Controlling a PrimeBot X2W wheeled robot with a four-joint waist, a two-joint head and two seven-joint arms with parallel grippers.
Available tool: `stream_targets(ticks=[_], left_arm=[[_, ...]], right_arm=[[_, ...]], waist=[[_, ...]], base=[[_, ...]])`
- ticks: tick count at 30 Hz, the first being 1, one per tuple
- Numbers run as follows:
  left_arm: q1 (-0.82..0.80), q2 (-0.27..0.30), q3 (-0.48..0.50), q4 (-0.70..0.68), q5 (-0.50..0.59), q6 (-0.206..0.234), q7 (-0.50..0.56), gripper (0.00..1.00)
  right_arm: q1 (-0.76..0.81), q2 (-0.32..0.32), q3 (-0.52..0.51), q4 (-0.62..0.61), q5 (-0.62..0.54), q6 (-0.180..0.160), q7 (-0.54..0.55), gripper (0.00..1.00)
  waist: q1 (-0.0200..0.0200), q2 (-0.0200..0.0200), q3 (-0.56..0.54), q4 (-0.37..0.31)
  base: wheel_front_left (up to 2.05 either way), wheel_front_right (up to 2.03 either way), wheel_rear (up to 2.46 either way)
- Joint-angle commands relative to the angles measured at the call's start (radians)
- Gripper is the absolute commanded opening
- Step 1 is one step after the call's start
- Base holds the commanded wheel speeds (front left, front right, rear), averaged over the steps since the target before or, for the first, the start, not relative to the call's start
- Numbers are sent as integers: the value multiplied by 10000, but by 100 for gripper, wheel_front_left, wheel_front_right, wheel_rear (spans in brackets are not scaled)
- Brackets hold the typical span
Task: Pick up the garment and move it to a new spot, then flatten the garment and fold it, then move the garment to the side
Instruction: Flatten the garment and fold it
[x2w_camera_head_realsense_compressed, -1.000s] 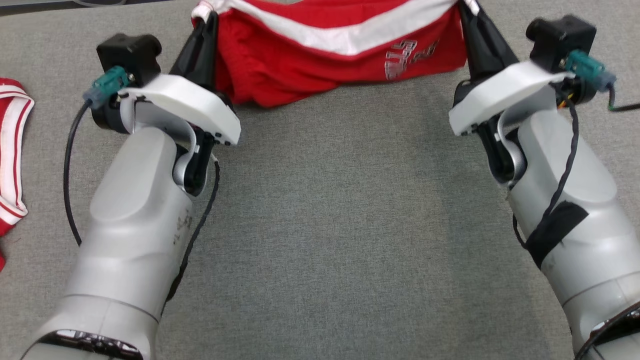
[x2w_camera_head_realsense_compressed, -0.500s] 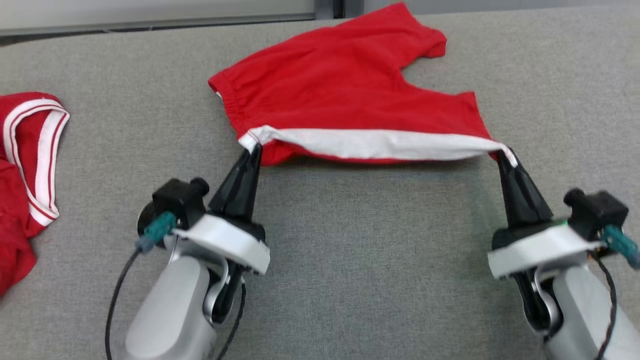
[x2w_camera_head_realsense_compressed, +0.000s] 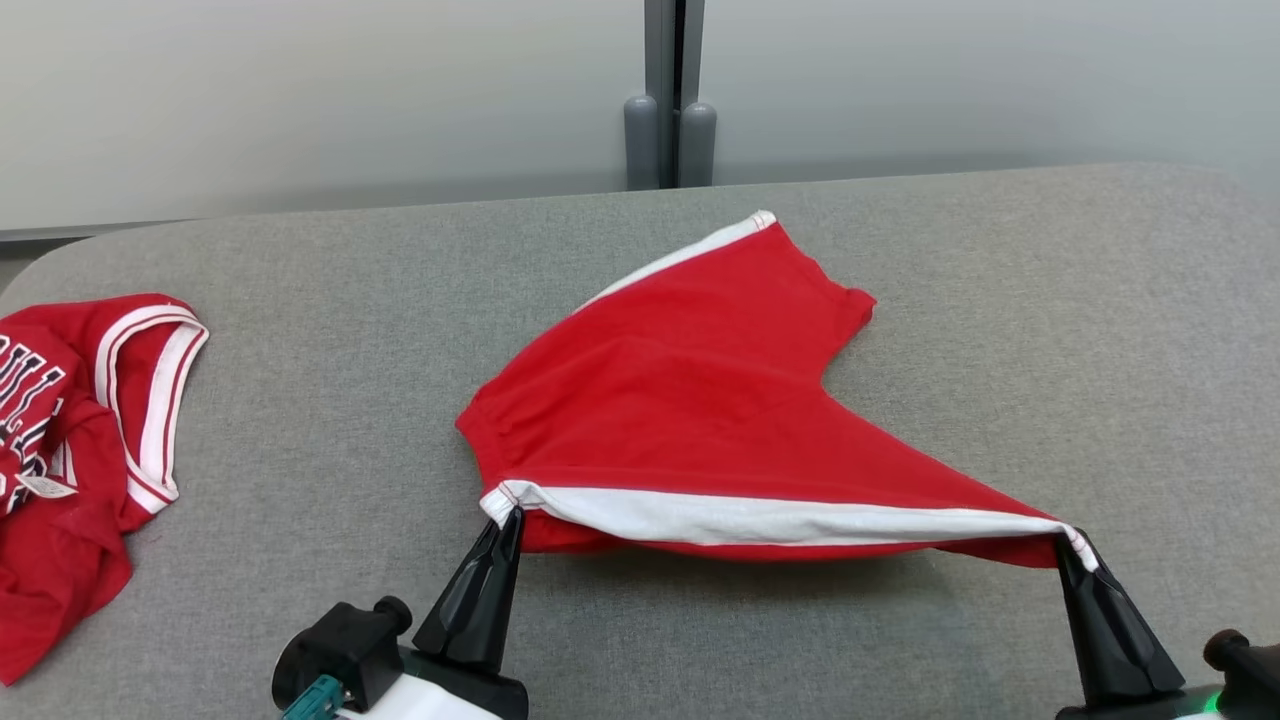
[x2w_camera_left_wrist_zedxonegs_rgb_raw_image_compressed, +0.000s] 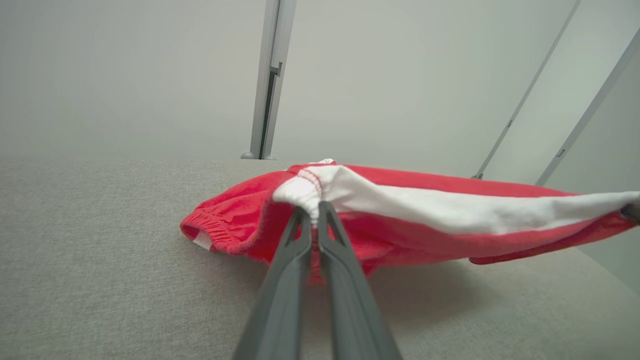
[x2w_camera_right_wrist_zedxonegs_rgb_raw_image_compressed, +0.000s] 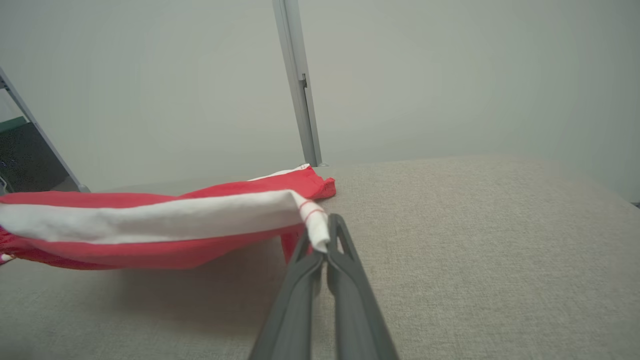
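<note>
Between the two grippers the white band (x2w_camera_head_realsense_compressed: 780, 520) of the shorts (x2w_camera_head_realsense_compressed: 700, 400) runs taut from side to side, lifted off the table (x2w_camera_head_realsense_compressed: 300, 400). The left gripper (x2w_camera_head_realsense_compressed: 512, 515) is clamped on its left end and the right gripper (x2w_camera_head_realsense_compressed: 1072, 540) on its right end. All the rest of the shorts lies beyond them, toward the table's far edge, so flattening likely calls for an even pull back toward the robot.

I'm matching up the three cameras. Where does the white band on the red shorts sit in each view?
Head view: the white band crosses the lower middle, stretched between the left gripper and the right gripper.
Left wrist view: the white band runs from the centre to the right edge.
Right wrist view: the white band runs from the left edge to the centre.
Shared landmark: the grey post at the back, upper middle in each view.
</note>
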Motion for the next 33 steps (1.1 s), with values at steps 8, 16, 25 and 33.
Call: stream_targets(ticks=[8, 16, 25, 33], left_arm=[[387, 193, -141, -923, -101, 202, 730, 0], [-935, 201, -14, -859, -194, 186, 979, 0], [-2859, 34, -96, 9, -473, 6, 631, 0], [-4602, -147, -701, 1234, -819, -115, 432, 0]], right_arm=[[636, -24, -619, -1283, -242, -3, 871, 0], [-1288, -762, -661, -786, -193, -3, 813, 0], [-5201, -2509, 246, 972, 298, -3, 1155, 0], [-8503, -3392, 1682, 3428, 1124, -5, 1321, 0]], waist=[[0, 0, 16, 46], [0, 0, 1605, 457], [0, 0, 3353, 1395], [0, 0, 4115, 2197]], base=[[0, 0, 0], [0, 0, 0], [0, 0, 0], [0, 0, 0]])
